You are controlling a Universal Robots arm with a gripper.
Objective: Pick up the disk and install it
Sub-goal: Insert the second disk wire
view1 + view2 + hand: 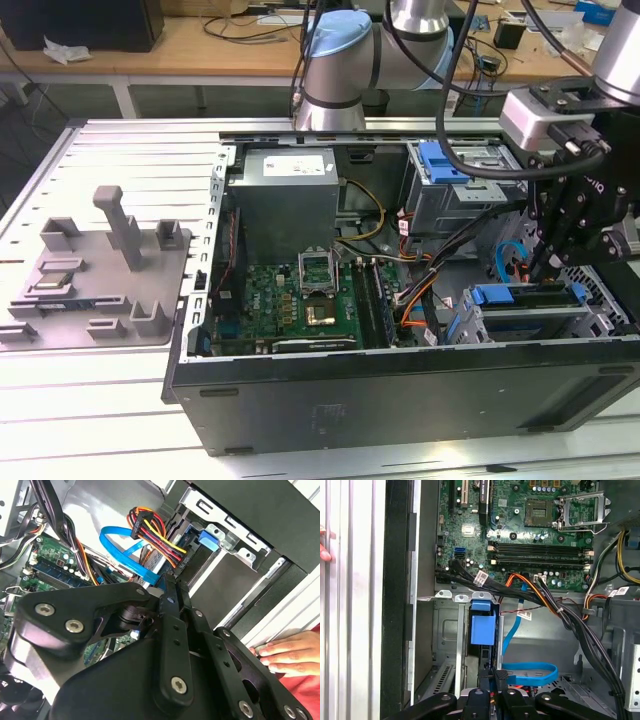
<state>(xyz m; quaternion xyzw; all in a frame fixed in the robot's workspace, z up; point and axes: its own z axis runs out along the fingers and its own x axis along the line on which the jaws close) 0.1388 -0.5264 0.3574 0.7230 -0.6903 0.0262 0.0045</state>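
Note:
The disk (525, 298) stands on edge in the drive bay at the front right corner of the open computer case (400, 380), in the exterior view's right. Its blue plastic rail (483, 627) faces up. My gripper (540, 270) hangs straight over it, fingers pointing down into the bay. In both wrist views the black fingers (486, 677) lie close together, with the gripper (170, 586) tips right at the disk's upper edge (487, 657). I cannot tell whether the tips touch it.
A blue flat cable (527, 672) and a coloured power-cable bundle (155, 535) run close beside the fingers. A person's hand (290, 652) rests on the table's edge. Further in are the motherboard (290, 300) and the grey power-supply box (285, 190); a grey fixture plate (95, 270) lies outside the case.

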